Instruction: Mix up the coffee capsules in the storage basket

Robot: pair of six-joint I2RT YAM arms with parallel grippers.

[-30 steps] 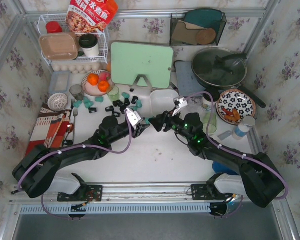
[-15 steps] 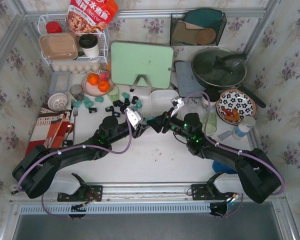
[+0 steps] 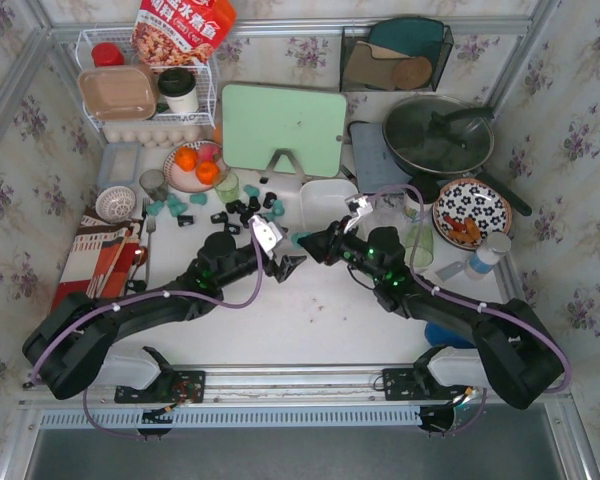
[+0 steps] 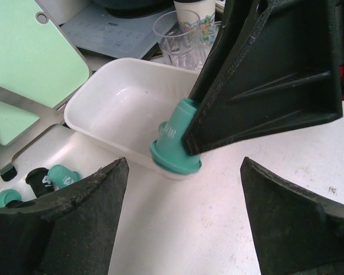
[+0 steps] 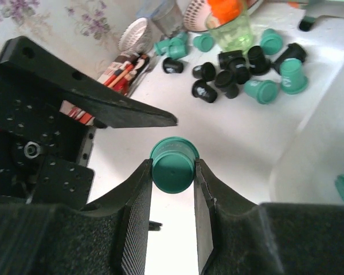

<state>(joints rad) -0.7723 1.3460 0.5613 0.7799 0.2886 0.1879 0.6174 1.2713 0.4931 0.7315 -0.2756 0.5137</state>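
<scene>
The white worktop carries the storage basket, loose teal and black coffee capsules, a floral plate and a pan.

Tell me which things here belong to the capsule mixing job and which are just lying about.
Job: teal capsule in the right gripper; loose black and teal capsules; white storage basket.
Lying about: green cutting board; lidded pan; oranges; flowered plate; clear glass.

White print on the teal capsule and red bag is unreadable.
</scene>
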